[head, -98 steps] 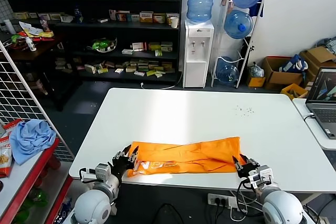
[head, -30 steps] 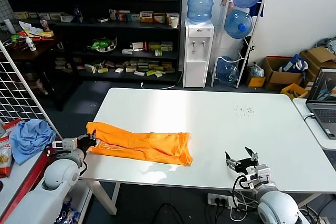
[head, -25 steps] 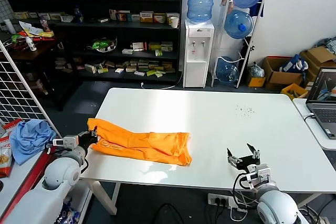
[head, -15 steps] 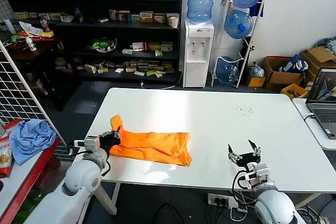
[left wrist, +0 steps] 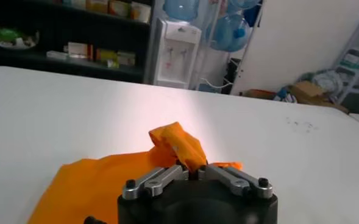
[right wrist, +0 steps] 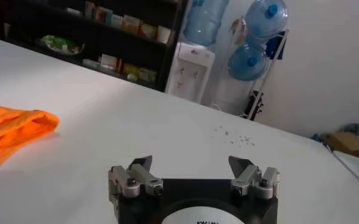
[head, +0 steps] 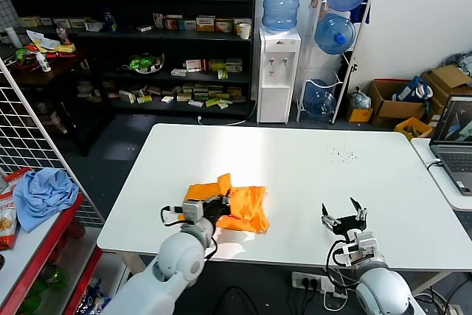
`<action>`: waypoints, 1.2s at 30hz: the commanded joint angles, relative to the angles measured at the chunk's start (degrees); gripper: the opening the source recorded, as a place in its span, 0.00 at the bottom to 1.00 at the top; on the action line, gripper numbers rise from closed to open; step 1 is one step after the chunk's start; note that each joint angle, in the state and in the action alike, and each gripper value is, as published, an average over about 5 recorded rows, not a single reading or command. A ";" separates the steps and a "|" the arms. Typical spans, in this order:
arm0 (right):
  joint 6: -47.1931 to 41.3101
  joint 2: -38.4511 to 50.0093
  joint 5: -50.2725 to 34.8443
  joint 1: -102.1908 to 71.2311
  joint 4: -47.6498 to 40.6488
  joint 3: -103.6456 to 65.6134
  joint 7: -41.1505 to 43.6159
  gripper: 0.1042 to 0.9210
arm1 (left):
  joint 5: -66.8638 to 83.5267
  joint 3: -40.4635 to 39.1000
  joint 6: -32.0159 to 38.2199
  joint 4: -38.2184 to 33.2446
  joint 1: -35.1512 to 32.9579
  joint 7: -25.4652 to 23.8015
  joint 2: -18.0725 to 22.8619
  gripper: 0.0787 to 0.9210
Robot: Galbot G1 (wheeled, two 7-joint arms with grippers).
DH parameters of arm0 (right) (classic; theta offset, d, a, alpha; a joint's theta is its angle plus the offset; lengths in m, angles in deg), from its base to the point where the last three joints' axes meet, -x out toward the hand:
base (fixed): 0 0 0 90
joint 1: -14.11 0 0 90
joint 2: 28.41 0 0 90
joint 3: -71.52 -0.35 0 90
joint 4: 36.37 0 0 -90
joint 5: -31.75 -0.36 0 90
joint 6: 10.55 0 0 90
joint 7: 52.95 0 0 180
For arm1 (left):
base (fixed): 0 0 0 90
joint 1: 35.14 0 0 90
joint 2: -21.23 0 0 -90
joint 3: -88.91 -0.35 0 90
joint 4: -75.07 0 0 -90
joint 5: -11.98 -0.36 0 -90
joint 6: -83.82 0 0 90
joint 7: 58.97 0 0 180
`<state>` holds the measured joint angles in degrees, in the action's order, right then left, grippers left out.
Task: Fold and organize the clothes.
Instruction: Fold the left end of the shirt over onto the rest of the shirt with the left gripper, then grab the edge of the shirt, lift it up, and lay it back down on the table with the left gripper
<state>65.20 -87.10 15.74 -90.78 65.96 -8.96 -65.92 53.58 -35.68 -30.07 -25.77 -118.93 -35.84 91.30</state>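
The orange T-shirt (head: 240, 208) lies bunched and partly folded on the white table (head: 310, 175), near its front edge left of centre. My left gripper (head: 217, 203) is shut on a raised end of the shirt and holds it over the rest of the fabric. In the left wrist view the gripper (left wrist: 196, 173) pinches an upright orange fold (left wrist: 176, 143). My right gripper (head: 341, 215) is open and empty above the table's front right part, apart from the shirt. In the right wrist view the gripper (right wrist: 191, 164) has its fingers spread, and the shirt's edge (right wrist: 11, 131) shows off to one side.
A light blue cloth (head: 40, 193) lies on a red shelf cart by a wire rack at the left. A laptop (head: 453, 138) sits on a side table at the right. Shelves, a water dispenser (head: 279, 71) and bottles stand behind the table.
My left gripper has carried the shirt's left end to the right, over the rest of the shirt, so the shirt is now shorter and bunched. The right gripper has stayed about where it was.
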 commanded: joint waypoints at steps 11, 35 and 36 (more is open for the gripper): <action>0.15 -1.33 0.59 1.53 -1.51 1.00 0.19 0.88 | 0.40 -6.63 7.82 4.46 2.29 -1.74 10.33 0.36; -0.39 0.27 0.68 0.00 -1.13 1.94 1.87 0.88 | -2.13 13.21 0.07 2.62 -6.95 -15.93 -11.38 0.88; -0.39 0.40 0.63 -0.09 -1.05 1.80 1.96 0.88 | -1.27 13.83 -0.67 3.33 -6.50 -16.61 -11.70 0.88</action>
<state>64.80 -86.96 16.41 -90.74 64.76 -7.04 -64.23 50.72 -30.16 -23.84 -24.26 -123.59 -45.75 87.31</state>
